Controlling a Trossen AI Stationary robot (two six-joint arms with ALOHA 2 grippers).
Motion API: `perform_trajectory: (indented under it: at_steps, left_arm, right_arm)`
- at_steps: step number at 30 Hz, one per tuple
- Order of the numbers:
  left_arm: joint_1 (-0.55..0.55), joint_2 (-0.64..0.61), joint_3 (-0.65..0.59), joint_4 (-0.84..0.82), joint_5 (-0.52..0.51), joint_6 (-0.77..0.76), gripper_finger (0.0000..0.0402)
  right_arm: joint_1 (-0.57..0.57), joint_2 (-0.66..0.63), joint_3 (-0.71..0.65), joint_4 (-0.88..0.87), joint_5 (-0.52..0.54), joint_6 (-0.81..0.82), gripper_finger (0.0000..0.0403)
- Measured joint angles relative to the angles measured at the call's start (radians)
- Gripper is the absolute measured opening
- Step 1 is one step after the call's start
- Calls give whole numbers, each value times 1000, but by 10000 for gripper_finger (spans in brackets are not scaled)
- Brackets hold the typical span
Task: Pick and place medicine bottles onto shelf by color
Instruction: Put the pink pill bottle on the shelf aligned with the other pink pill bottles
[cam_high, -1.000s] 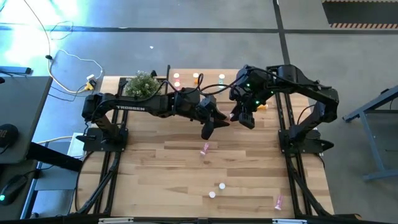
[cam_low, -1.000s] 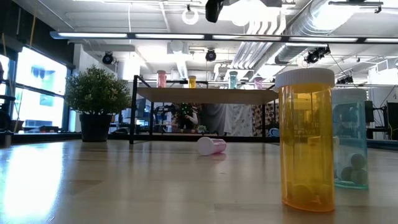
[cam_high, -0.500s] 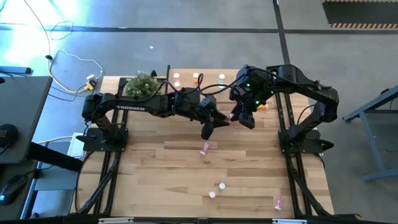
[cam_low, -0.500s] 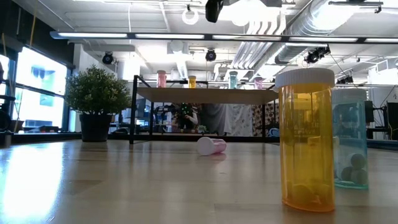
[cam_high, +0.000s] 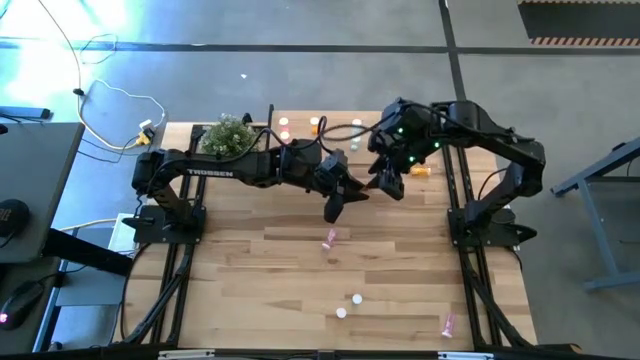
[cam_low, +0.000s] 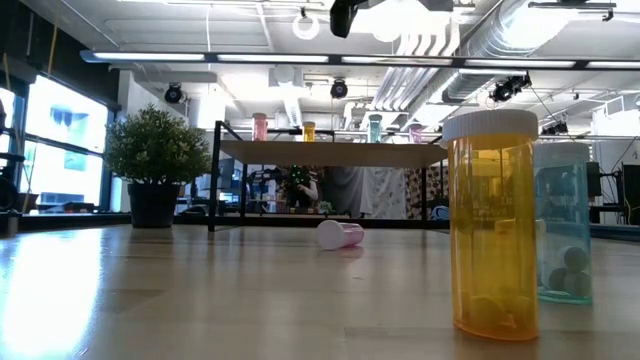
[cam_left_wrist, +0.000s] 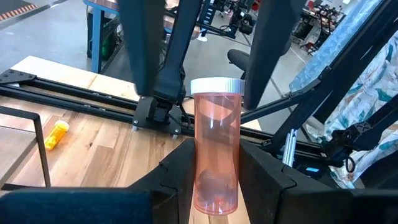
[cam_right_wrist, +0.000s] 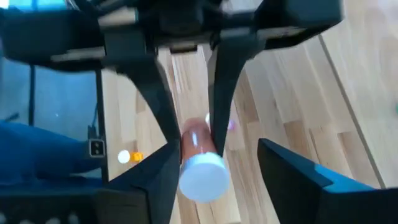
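High view: left pincer (cam_high: 337, 203) above mid-counter, just in front of the shelf (cam_high: 330, 140), closed on a pink bottle (cam_high: 350, 188), barely visible here. Right pincer (cam_high: 388, 183) close beside it, fingers open. Counter (cam_high: 250, 270) of pale planks; plant (cam_high: 228, 133) at far left corner. Upright bottles along shelf; orange bottle (cam_high: 421, 170) lying near right arm base. Fallen pink bottle (cam_high: 330, 238) mid-counter; two white caps and another pink bottle near front edge. Grey floor around.

Low view: orange bottle (cam_low: 491, 225) upright close to camera, white cap, long axis vertical; teal bottle (cam_low: 565, 222) just behind it. Pink bottle (cam_low: 340, 234) on its side, long axis across the picture, cap toward left. Four bottles standing on shelf (cam_low: 330, 152). Potted plant (cam_low: 153, 165) at left; ducts and lights overhead.

Left wrist view: translucent pink bottle (cam_left_wrist: 216, 154), white cap up, long axis upright, clamped between dark fingers (cam_left_wrist: 180, 180). Orange bottle (cam_left_wrist: 53, 134) lying on counter beyond.

Right wrist view: same bottle (cam_right_wrist: 199, 158) seen cap-first, gripped by left pincer; own fingers (cam_right_wrist: 292, 171) spread either side, not touching.
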Motion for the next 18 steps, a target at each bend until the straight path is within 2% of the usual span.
perform_trajectory:
  at_steps: [4, 12, 18]
  left_arm:
    - [4, 0, 0, 0, -8, 26, 97]
    - [0, -30, -1, -8, -135, 55, 97]
    - [-45, -88, -45, 3, -302, 90, 97]
  right_arm:
    - [-31, -9, 0, 17, -5, 11, 212]
    - [-96, -54, 0, 85, 0, 8, 211]
    - [-141, -91, 0, 113, 1, -12, 211]
